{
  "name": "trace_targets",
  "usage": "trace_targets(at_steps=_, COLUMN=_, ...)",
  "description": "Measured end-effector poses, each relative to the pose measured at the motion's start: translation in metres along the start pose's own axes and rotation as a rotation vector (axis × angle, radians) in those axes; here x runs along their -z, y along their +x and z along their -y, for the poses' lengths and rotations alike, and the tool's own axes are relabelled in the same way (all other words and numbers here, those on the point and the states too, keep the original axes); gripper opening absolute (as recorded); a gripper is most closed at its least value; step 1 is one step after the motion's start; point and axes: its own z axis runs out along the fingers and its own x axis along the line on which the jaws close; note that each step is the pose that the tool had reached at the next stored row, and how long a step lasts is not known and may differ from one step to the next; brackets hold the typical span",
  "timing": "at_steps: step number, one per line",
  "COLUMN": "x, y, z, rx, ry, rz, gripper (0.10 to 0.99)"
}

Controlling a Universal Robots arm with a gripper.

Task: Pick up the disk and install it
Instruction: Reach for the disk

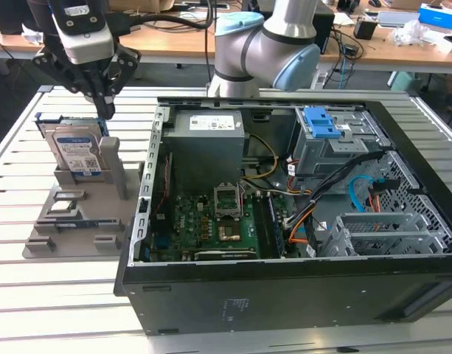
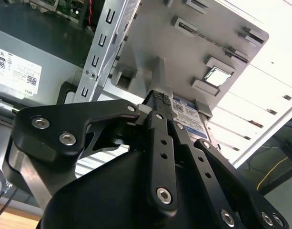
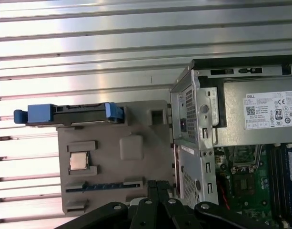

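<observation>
Under everything: slatted metal bench [image 1: 63, 310]. Toward the exterior view's right: open computer case [image 1: 284, 302]; holds motherboard [image 1: 211, 221], grey power supply box [image 1: 207, 136], drive cage [image 1: 336, 155] with blue latch piece [image 1: 321, 122]. Just beside the case, at the exterior view's left: grey fixture [image 1: 78, 214]. End effector [image 1: 105, 109]: just above the fixture, pressed together, gripping nothing. Disk [image 1: 77, 151]: on edge in a fixture slot, close under the end effector. Probably dense, rigid, shock-sensitive, slick on the metal faces; best pinched across the faces near the top edge. Flat in another fixture pocket: small processor chip [image 3: 79, 161].
</observation>
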Motion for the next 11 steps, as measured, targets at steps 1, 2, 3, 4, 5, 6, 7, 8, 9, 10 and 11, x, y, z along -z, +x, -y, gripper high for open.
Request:
trace_targets(at_steps=1, x=0.0, y=0.0012, z=0.0001, rx=0.0, ry=0.0, rz=0.0, gripper=0.106)
trace_targets(at_steps=2, x=0.0001, y=0.0028, z=0.0002, rx=0.0, ry=0.0, rz=0.0, gripper=0.106)
trace_targets(at_steps=3, x=0.0001, y=0.0054, z=0.0004, rx=0.0, ry=0.0, rz=0.0, gripper=0.106)
trace_targets(at_steps=4, x=0.0002, y=0.0073, z=0.0006, rx=0.0, ry=0.0, rz=0.0, gripper=0.106)
trace_targets(at_steps=5, x=0.0002, y=0.0086, z=0.0007, rx=0.0, ry=0.0, rz=0.0, gripper=0.106)
trace_targets(at_steps=6, x=0.0003, y=0.0106, z=0.0008, rx=0.0, ry=0.0, rz=-0.0001, gripper=0.106)
trace_targets(at_steps=7, x=0.0003, y=0.012, z=0.0009, rx=0.0, ry=0.0, rz=0.0, gripper=0.106)
trace_targets(at_steps=8, x=0.0004, y=0.0131, z=0.001, rx=0.0, ry=0.0, rz=0.0, gripper=0.106)
trace_targets(at_steps=9, x=0.0004, y=0.0148, z=0.0011, rx=0.0, ry=0.0, rz=0.0, gripper=0.106)
trace_targets(at_steps=10, x=0.0004, y=0.0157, z=0.0012, rx=0.0, ry=0.0, rz=0.0, gripper=0.106)
trace_targets(at_steps=11, x=0.0004, y=0.0167, z=0.0013, rx=0.0, ry=0.0, rz=0.0, gripper=0.106)
